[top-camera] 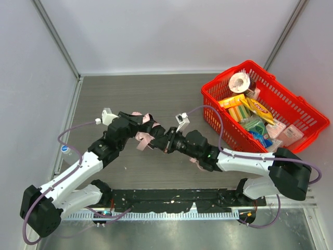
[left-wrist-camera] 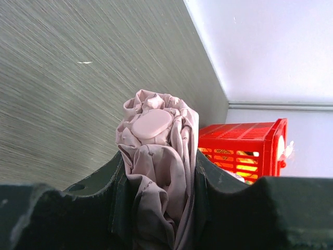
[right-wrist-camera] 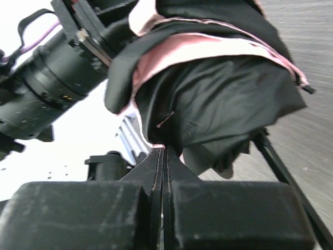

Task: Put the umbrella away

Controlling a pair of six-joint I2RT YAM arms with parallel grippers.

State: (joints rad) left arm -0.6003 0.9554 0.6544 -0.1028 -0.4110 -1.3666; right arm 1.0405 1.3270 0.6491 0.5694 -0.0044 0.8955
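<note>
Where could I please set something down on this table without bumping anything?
The far strip of table between the back wall and the arms, left of the red basket, is bare. The centre is crowded: the left tool and right tool meet at the umbrella, and the basket is partly full.

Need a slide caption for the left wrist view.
Left fingers clamp the bunched pink umbrella; red basket in the background.

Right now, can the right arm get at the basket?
Likely not freely. Nothing stands between it and the basket, but the right gripper is pinched on the umbrella, which the left gripper also clamps.
</note>
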